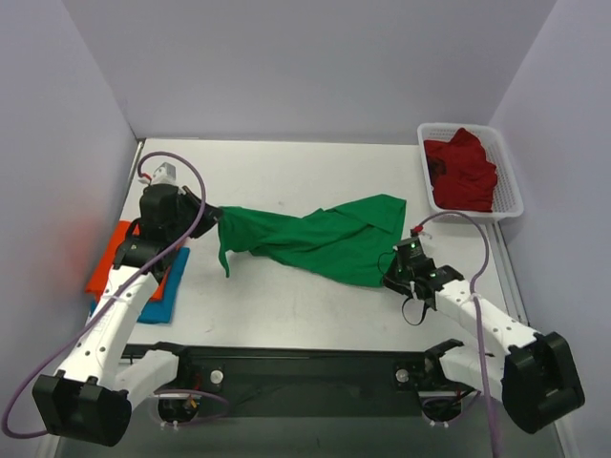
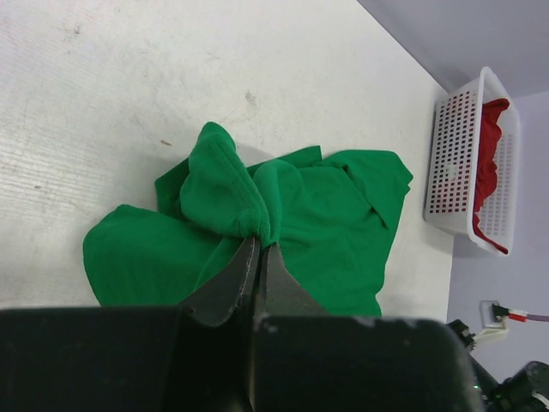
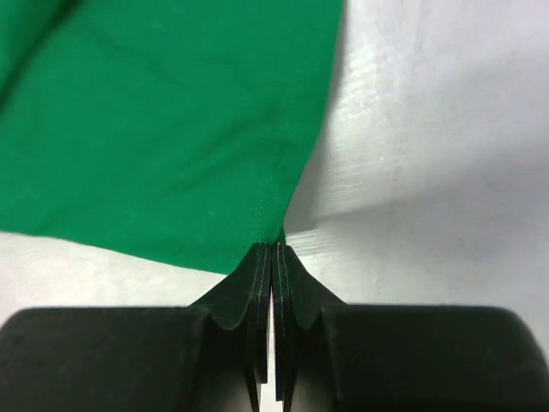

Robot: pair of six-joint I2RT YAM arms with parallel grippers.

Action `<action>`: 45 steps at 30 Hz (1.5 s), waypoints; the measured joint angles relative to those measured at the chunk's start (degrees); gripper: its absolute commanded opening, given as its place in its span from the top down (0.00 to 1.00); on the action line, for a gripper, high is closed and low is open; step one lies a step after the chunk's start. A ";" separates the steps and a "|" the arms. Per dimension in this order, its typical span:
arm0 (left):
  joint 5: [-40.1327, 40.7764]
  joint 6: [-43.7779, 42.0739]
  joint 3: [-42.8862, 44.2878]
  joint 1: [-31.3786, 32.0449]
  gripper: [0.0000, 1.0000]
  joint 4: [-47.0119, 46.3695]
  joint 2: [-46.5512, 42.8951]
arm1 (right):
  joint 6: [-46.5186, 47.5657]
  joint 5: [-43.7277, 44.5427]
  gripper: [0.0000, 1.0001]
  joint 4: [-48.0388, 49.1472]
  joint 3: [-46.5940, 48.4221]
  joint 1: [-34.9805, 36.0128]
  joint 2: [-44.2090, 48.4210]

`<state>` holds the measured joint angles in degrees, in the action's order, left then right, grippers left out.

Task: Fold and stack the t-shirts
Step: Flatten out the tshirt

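Note:
The bright green t-shirt (image 1: pixel 320 240) is stretched in a rumpled band across the middle of the table. My left gripper (image 1: pixel 208 216) is shut on its bunched left end, seen up close as a gathered knot of cloth (image 2: pixel 225 196) at my left gripper's tips (image 2: pixel 258 243). My right gripper (image 1: pixel 393 271) is shut on the shirt's lower right corner, where the hem (image 3: pixel 268 202) runs into my right gripper's closed tips (image 3: pixel 273 249). An orange t-shirt (image 1: pixel 107 261) lies on a blue t-shirt (image 1: pixel 164 296) at the table's left edge. A dark red t-shirt (image 1: pixel 463 170) fills the basket.
The white mesh basket (image 1: pixel 505 176) stands at the back right corner, also seen in the left wrist view as the basket (image 2: pixel 452 163). Grey walls close in the table on the left, back and right. The right arm's cable (image 1: pixel 482 250) loops near the basket.

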<state>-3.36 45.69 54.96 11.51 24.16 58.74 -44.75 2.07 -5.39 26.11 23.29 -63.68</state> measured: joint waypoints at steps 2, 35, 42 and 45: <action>-0.17 -0.20 0.00 0.00 1.00 0.13 -0.90 | 1.07 0.28 1.00 -4.15 2.25 0.00 4.39; -2.10 -1.60 0.13 -0.09 1.00 0.42 -0.61 | -5.86 -5.46 0.60 -7.39 -11.21 0.92 18.82; -2.14 -1.60 0.13 -0.11 1.00 0.37 -0.52 | -10.78 -5.40 0.60 0.24 -13.77 1.16 18.47; -2.14 -1.62 0.13 -0.11 1.00 0.37 -0.50 | -11.89 -4.96 0.61 1.70 -14.21 1.16 18.16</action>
<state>-5.50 44.07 55.09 11.40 24.53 58.24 -56.64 -2.90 -3.68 11.90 24.45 -45.52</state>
